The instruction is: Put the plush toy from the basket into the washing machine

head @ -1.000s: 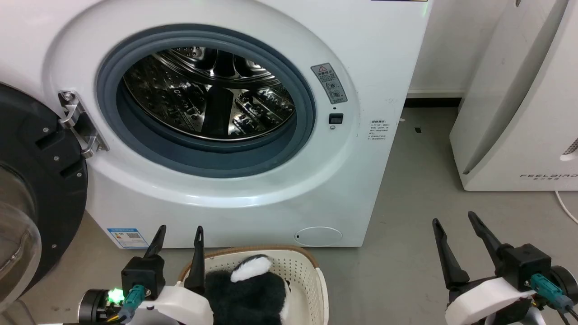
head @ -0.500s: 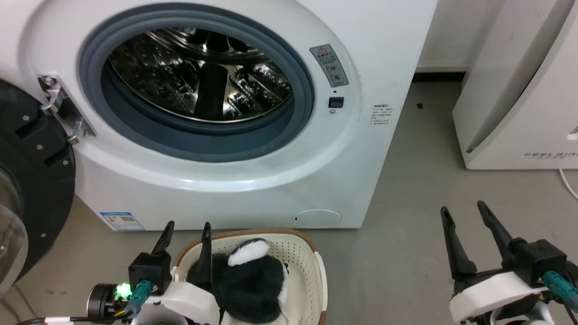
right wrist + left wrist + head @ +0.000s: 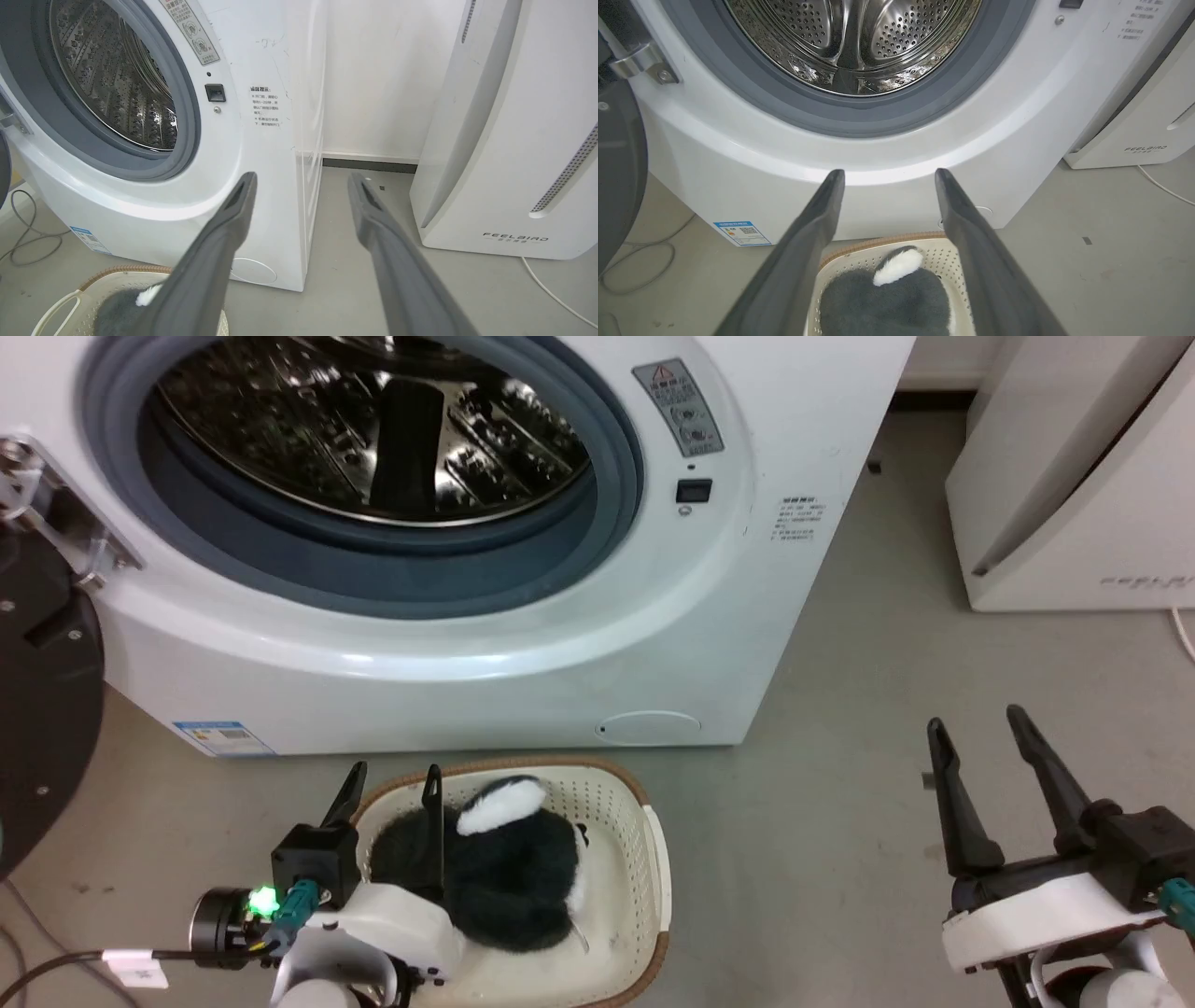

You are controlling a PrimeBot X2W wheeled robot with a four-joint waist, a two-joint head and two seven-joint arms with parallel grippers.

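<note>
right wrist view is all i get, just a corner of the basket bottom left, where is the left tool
Observer: The left tool is open over the left part of the basket, holding nothing.
Operator: is the toy fully in the basket
Observer: Yes. The plush toy lies wholly inside, toward the left wall, with its white tuft pointing at the washing machine.
Operator: door out of the way
Observer: The dark door is swung wide open on the machine's left side, away from the port.
</note>
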